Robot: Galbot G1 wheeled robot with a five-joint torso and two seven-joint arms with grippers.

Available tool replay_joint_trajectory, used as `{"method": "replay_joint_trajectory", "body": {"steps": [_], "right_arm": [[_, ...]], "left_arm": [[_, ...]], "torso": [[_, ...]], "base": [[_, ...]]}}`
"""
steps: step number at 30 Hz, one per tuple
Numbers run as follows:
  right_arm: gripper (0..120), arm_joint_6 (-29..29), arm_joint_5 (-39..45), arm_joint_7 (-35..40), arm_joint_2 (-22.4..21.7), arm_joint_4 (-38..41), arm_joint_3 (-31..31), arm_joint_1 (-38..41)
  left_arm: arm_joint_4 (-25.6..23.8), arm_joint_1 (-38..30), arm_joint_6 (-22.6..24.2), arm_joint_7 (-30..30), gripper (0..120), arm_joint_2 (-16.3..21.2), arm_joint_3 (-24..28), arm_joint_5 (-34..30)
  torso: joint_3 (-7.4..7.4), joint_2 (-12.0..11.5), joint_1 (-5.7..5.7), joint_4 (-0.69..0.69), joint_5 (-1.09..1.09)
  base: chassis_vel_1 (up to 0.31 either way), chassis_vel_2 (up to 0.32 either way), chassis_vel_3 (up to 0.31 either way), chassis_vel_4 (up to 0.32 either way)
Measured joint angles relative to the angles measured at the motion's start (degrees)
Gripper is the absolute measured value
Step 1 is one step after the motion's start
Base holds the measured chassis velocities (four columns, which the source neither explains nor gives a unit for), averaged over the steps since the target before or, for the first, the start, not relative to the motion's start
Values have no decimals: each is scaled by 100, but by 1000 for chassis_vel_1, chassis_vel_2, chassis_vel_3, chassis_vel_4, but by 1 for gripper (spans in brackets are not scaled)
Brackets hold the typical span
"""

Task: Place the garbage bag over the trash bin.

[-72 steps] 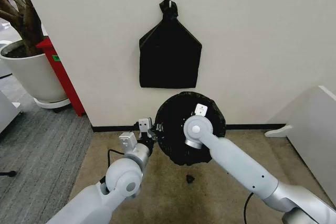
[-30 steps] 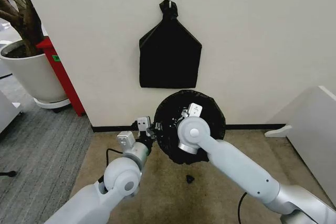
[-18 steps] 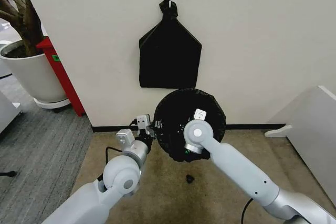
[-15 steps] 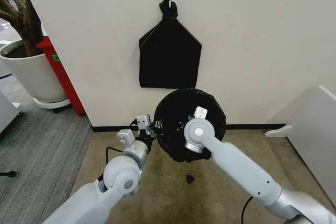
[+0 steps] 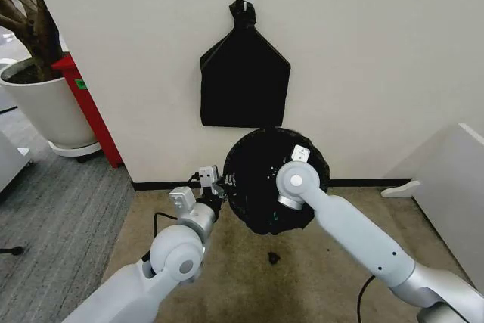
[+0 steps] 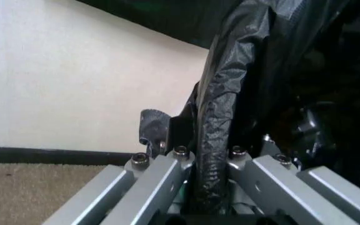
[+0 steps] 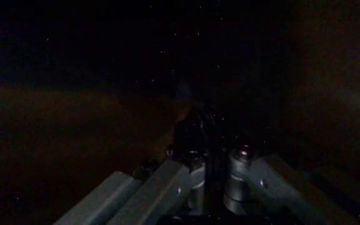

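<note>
1. The bag (image 5: 266, 187) is lying draped over the bin by the far wall.
2. The left tool (image 6: 213, 165) is pinching the bag's left edge.
3. The right tool (image 7: 213, 157) is reaching inside, closed; contents unclear.
4. Risk: overpulling is likely to tear the film.

The head camera looked forward and down from above both arms at the wall (image 5: 378, 51) and the carpeted floor (image 5: 249, 277). The left wrist camera sat very close behind its jaws, facing the garbage bag (image 6: 230, 93) and that same wall. The right wrist camera looked along its jaws into near darkness.
</note>
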Motion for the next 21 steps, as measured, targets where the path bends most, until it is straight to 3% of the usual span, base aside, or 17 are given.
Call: {"method": "replay_joint_trajectory", "body": {"steps": [16,21], "right_arm": [[0,269,565,213,-230,1835,-399,110],[0,118,479,-1157,-926,2981,-193,-213]], "left_arm": [[383,-139,123,-431,0,-290,7,-238],[466,-108,297,-801,0,-268,-177,-656]], "torso": [[-1,0,0,0,-1],[-1,0,0,1,0]], "base": [[0,0,0,0],[0,0,0,0]]}}
